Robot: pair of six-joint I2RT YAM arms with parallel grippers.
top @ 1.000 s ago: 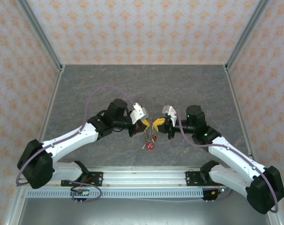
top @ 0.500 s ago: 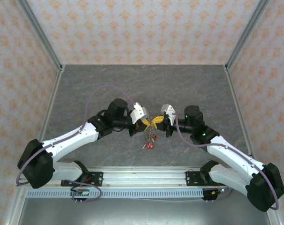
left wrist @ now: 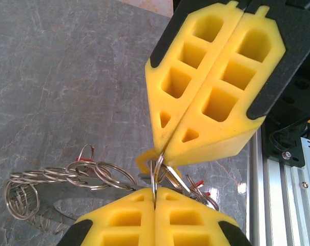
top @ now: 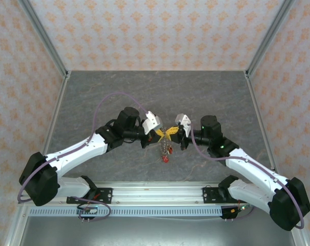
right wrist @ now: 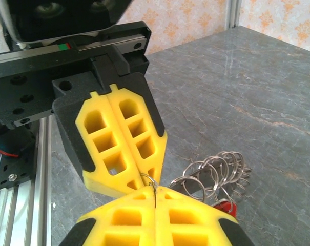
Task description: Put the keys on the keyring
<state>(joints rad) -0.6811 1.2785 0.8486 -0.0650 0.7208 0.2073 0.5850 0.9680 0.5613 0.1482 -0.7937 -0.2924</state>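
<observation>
Nudged left and a shade farther up the table since a second ago, speaking of the right gripper [top: 173,133], and drawn in narrower beneath it, the dangling bunch of rings [top: 166,147]. Meeting nose to nose now with the left gripper [top: 161,134] above mid-table. Both sets of jaws squeezed fully together, pads flush, no daylight at either seam. Pinched right at the meeting point: the keyring [left wrist: 158,166], a thin wire loop, running straight into the left gripper's seam and tucked under the right gripper's tip (depth of bite on that side hard to judge). Hanging off it, that bunch of split rings trailing away, with the keys [top: 165,159] lowest, red heads just showing, close over the grey table [top: 119,92]. Touching it or clear of it, impossible to call from above. Looks like the prising stage: working the loop's coils apart to let a key slide on. To do it well, hold both pinches hard, guarding against thin wire skidding out of soft pads. Twist gently one against the other rather than yanking apart. Keep the wrists level to stop the bunch swinging and dragging the loop round. Watch for a stray ring snagging on a fingertip.
</observation>
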